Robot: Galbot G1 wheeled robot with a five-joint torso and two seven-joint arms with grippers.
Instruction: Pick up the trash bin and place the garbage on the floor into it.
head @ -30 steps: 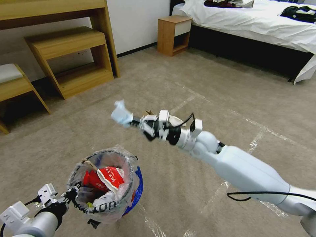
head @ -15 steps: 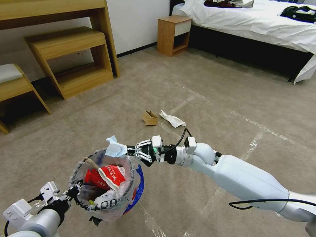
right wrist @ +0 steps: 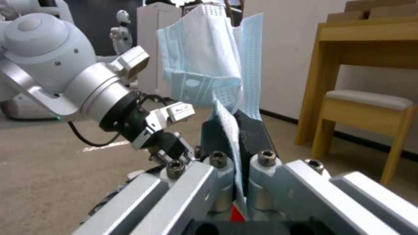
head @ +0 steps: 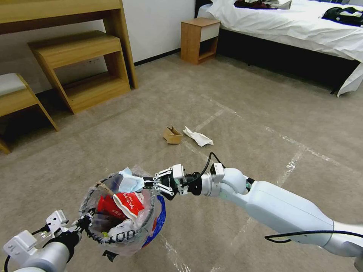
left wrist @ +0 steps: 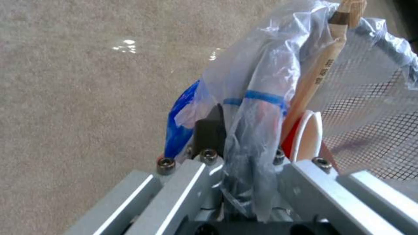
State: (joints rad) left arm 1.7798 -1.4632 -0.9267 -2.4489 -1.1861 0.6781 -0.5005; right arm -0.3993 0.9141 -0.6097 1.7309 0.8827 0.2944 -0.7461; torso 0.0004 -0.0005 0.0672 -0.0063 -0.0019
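The trash bin (head: 133, 235), round with a black wire rim and a clear bag liner, hangs off the floor (head: 264, 113) at lower left. My left gripper (head: 81, 223) is shut on its rim and liner (left wrist: 257, 107). Red wrappers (head: 126, 204) and a wooden stick (left wrist: 322, 75) lie inside. My right gripper (head: 149, 184) is shut on a pale-blue face mask (head: 130, 182), which it holds over the bin's far rim; the mask (right wrist: 209, 65) stands pinched between the fingers (right wrist: 254, 133). A brown cardboard scrap (head: 172, 135) and crumpled white paper (head: 198, 137) lie on the carpet beyond.
Wooden stepped shelves (head: 79, 64) and a stool (head: 15, 94) line the left wall. A nightstand (head: 198, 39) and a bed (head: 302, 30) stand at the back. Shiny tape lines (head: 291, 164) cross the carpet. A black cable (head: 302, 224) loops off my right arm.
My right gripper has come down and back from above the floor litter to the bin's rim, carrying the mask. The left gripper and bin have barely shifted.
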